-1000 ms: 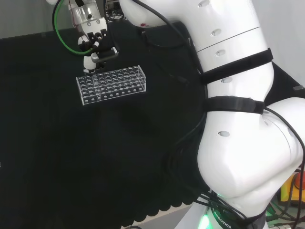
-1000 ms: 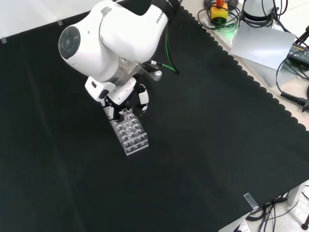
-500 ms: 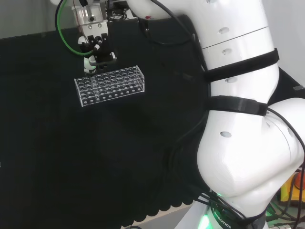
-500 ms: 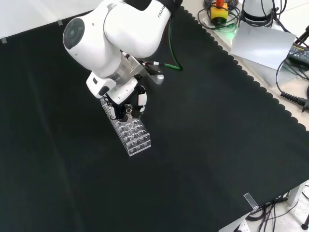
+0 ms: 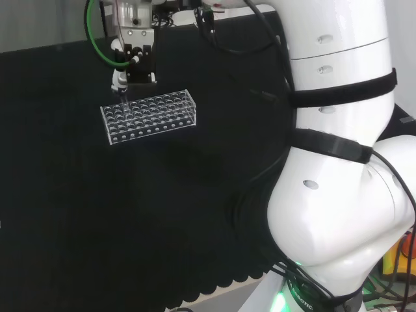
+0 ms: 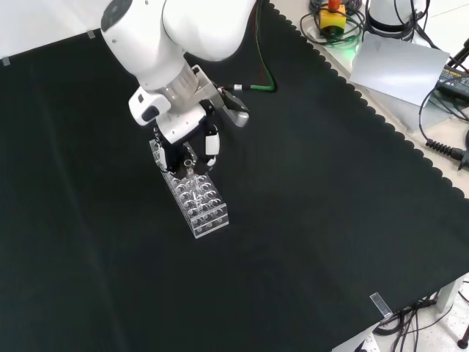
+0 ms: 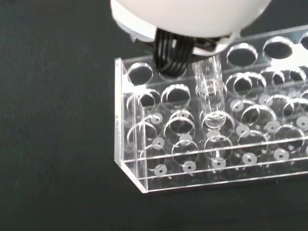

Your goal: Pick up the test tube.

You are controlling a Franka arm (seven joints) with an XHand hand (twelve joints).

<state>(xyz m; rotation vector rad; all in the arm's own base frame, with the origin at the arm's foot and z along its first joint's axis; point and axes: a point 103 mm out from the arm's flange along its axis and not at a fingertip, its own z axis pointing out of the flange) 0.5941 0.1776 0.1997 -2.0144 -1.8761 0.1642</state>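
The clear glass test tube (image 7: 210, 89) sits upright, partly lifted, its lower end in a hole near one end of the clear plastic rack (image 7: 211, 139). We judge the black and white hand (image 6: 192, 143) has its fingers curled, pinching the tube's top. We expect it light, stiff, slippery and fragile; best held near the rim and drawn straight up. The hole's edges could snag it. Around lies black cloth (image 6: 330, 220); a green cable (image 5: 94, 45) hangs above.

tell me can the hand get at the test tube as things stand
Probably yes: the hand sits right above the clear rack, and the test tube already stands up out of its hole below the palm, with nothing between them.
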